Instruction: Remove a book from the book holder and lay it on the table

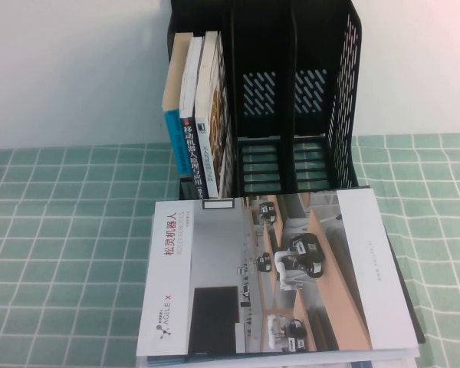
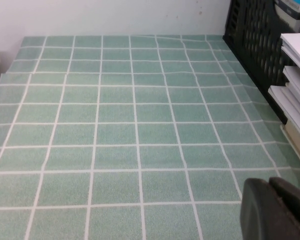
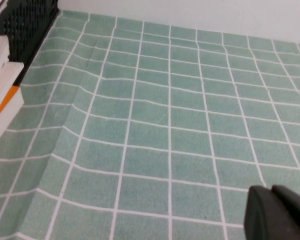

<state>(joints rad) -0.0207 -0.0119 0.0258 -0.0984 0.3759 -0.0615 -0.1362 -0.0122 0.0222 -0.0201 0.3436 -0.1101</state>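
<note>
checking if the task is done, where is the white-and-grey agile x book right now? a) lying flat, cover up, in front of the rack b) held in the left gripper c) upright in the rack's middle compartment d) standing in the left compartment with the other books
a: the book lies flat, cover up, in front of the book holder, on other stacked books; the left gripper and right gripper are shut over bare table, holding nothing.

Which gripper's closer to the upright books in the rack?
Left, likely. The left gripper is over the table left of the book holder, on the side where the upright books stand; the right gripper is beyond its empty right compartment.
</note>
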